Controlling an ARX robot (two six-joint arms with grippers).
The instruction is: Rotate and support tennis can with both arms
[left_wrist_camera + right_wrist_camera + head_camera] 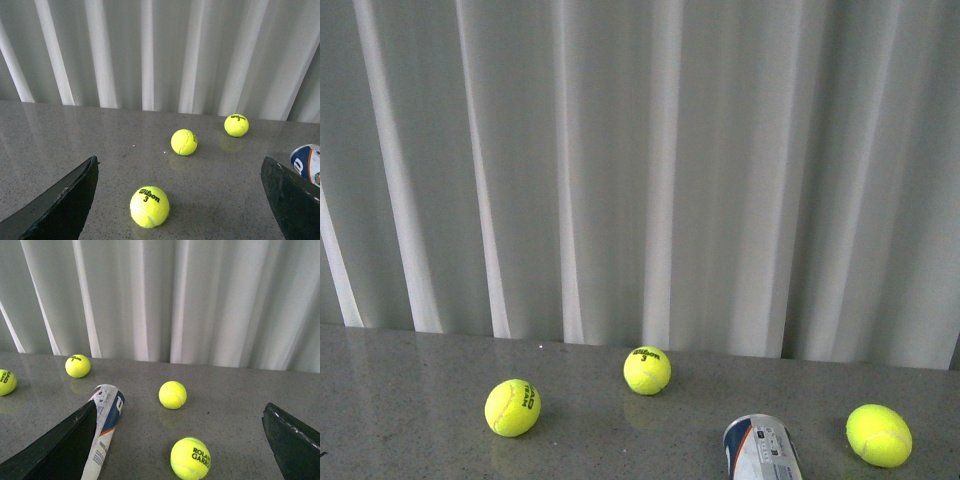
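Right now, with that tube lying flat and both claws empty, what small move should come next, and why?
Probably ease the right gripper sideways over the tennis can. The can lies flat on the table, close beside one finger, not centred between the open jaws. The left gripper is open too, with the can only at its view's edge.

The left pincer (178, 162) and the right pincer (180, 406) each hold their black jaws spread wide apart.
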